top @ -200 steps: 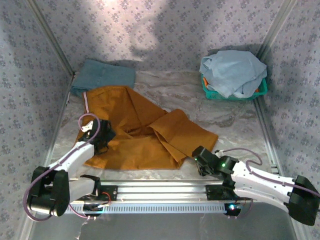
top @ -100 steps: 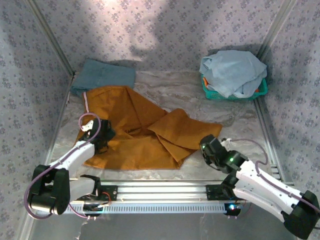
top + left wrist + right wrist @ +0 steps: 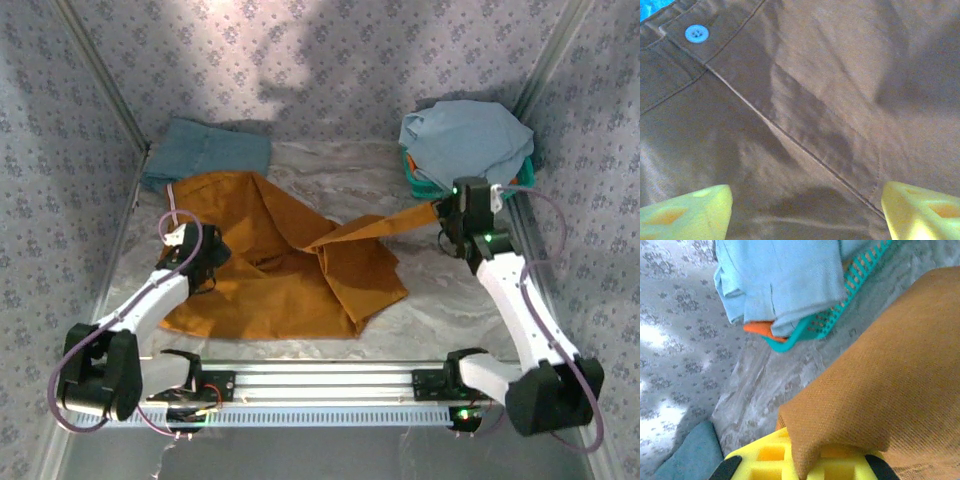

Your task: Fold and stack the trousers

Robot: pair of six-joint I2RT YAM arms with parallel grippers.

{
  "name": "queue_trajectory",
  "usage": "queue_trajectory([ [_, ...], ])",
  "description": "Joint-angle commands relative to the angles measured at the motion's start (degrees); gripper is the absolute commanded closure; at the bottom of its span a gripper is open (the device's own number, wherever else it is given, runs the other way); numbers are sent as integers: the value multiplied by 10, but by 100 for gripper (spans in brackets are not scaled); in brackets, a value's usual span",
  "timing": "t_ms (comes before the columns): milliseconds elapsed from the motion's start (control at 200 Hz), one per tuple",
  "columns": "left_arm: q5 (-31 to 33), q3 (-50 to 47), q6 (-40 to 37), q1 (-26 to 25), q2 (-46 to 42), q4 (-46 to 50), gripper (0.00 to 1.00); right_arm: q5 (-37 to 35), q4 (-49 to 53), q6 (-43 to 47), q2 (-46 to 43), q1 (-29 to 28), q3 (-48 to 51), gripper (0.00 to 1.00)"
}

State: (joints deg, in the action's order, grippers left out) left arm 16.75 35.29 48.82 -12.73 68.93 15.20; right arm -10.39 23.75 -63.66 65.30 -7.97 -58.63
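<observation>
Here the right gripper (image 3: 441, 212) is clamped on one leg of the trousers (image 3: 280, 275), holding it up taut just beside the teal basket (image 3: 523, 183) at far right. The left gripper (image 3: 205, 258) sits with jaws wide over the fly, on the table's (image 3: 450, 300) left.

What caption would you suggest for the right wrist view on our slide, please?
The right jaws shut on a trousers corner, with the teal basket of pale-blue cloth just beyond.
</observation>
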Motion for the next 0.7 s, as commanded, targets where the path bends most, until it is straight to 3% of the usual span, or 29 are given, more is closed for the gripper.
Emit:
queue_trajectory([
  [0,4,36,-23,4,22,13,22,-46,-7,33,31,30,-54,100],
  [235,-12,90,-36,4,73,15,22,-95,2,12,117,107,-126,100],
  [250,-13,94,-37,3,76,15,22,-92,5,16,127,109,-136,94],
  [300,-16,106,-41,3,90,16,22,-74,38,36,163,116,-187,58],
  [340,-20,117,-44,2,102,18,21,-61,72,58,194,115,-230,45],
  [420,-34,137,-46,-3,126,25,19,-41,130,103,233,108,-286,35],
  [525,-42,162,-48,-19,151,34,15,-44,137,165,223,81,-282,28],
  [610,-46,176,-49,-35,168,34,14,-66,151,203,204,61,-268,27],
  [700,-52,189,-50,-52,184,33,14,-35,166,233,178,35,-245,29],
])
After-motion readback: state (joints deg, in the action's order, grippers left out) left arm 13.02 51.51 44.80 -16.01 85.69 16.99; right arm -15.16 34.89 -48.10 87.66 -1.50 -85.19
